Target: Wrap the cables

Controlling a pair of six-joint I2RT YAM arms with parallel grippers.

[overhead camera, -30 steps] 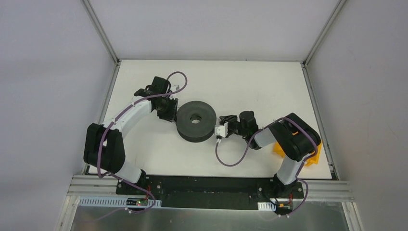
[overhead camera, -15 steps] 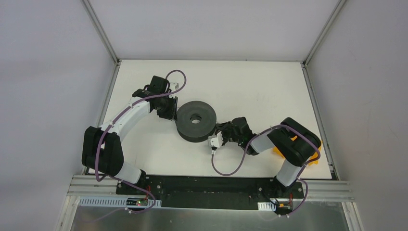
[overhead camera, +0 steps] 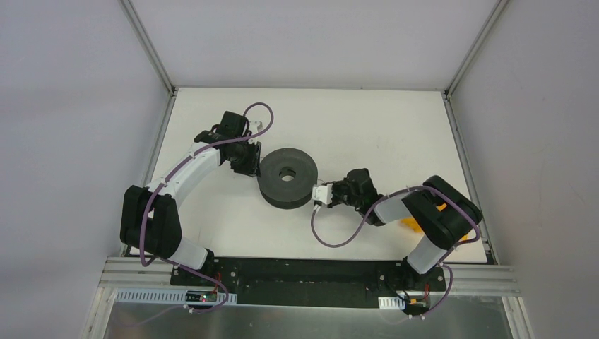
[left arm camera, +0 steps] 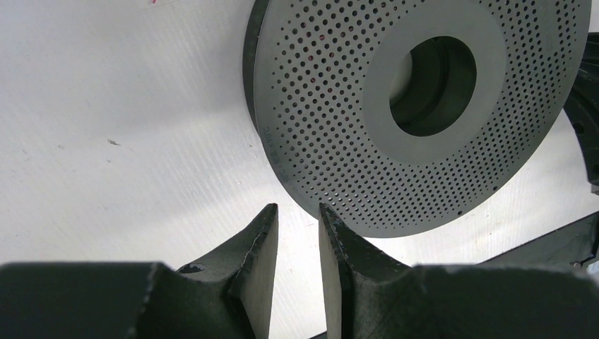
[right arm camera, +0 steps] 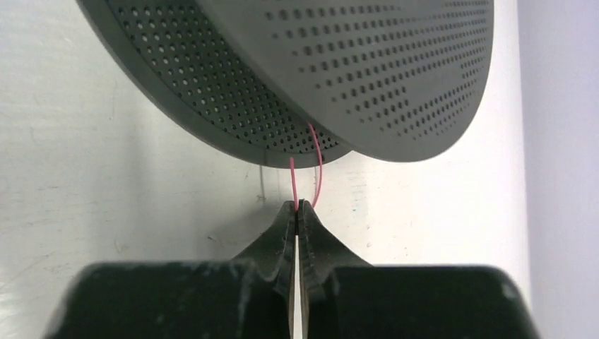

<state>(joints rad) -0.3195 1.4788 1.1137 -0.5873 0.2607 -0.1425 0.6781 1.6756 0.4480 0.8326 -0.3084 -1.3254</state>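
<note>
Reaching to the spool [right arm camera: 353,70], right pincer [right arm camera: 297,205] nips the cable [right arm camera: 292,180]; left pincer [left arm camera: 298,212] narrowly parted alongside

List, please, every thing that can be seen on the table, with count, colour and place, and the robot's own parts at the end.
table: one, white, between grey walls.
spool: one, dark grey with dotted flanges, middle of the table.
wire: one, thin, pink, running from between the spool's flanges to the right gripper.
orange object: one, near the right edge, mostly hidden by the right arm; cannot tell what it is.
hoses: purple, looping along both arms.
left gripper: one, black, at the spool's left rim, a narrow gap, holding nothing.
right gripper: one, black, right of the spool, closed on the wire.
</note>
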